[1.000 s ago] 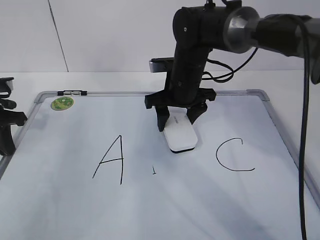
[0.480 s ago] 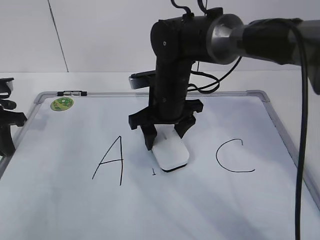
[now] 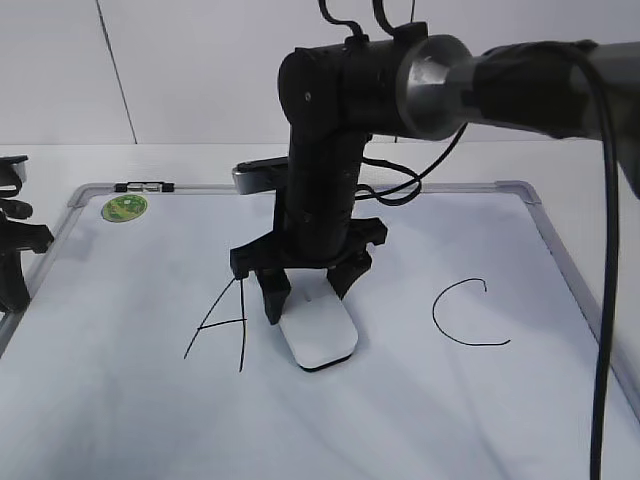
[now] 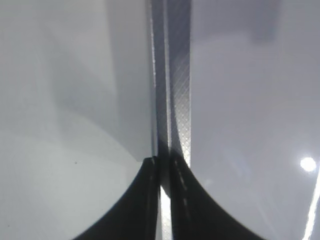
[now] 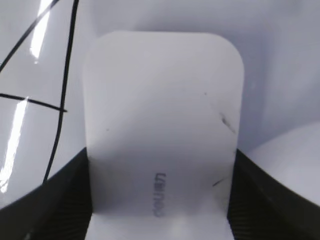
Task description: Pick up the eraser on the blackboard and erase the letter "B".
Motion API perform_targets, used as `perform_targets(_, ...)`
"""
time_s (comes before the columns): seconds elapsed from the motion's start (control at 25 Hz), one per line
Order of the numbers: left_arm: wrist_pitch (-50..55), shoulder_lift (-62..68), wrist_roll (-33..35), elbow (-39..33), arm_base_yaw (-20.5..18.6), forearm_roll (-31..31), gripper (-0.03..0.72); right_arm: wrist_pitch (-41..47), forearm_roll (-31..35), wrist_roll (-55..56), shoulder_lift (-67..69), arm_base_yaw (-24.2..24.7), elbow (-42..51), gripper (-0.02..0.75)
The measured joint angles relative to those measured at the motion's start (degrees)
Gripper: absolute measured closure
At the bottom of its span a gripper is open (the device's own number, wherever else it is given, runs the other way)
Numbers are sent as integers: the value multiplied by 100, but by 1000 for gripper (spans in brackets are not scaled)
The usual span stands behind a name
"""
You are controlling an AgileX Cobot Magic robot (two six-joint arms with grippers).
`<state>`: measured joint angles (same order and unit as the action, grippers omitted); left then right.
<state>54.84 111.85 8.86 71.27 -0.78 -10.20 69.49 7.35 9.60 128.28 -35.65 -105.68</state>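
Since the earlier frames, the right gripper (image 3: 308,292) has carried the eraser (image 3: 318,339) leftward and toward the camera across the blackboard (image 3: 560,260), and the small leftover stroke beside the "A" (image 3: 222,322) is now out of sight, with the eraser lying over that spot. Its fingers are clamped on the eraser's far end, one on each long side, and the block sits flat on the board between the "A" and the "C" (image 3: 466,313). No part of the letter "B" is visible (whether any ink remains under the eraser cannot be told). The left gripper (image 4: 161,200), parked over the board's frame at the left edge, has its fingers pressed together on nothing. Risk from here: the eraser's edge lies just beside the right leg of the "A", so further leftward travel would probably smear that letter.
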Motion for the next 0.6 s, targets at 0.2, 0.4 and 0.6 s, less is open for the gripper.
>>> perform_targets(0.2,0,0,0,0,0,0,667,-95,212,0,-193,-35,403,214)
perform_targets(0.4,0,0,0,0,0,0,667,-273,445,0,-452,-35,910,214)
perform_targets(0.6,0,0,0,0,0,0,667,-297,599,0,-801,-97,1571,214)
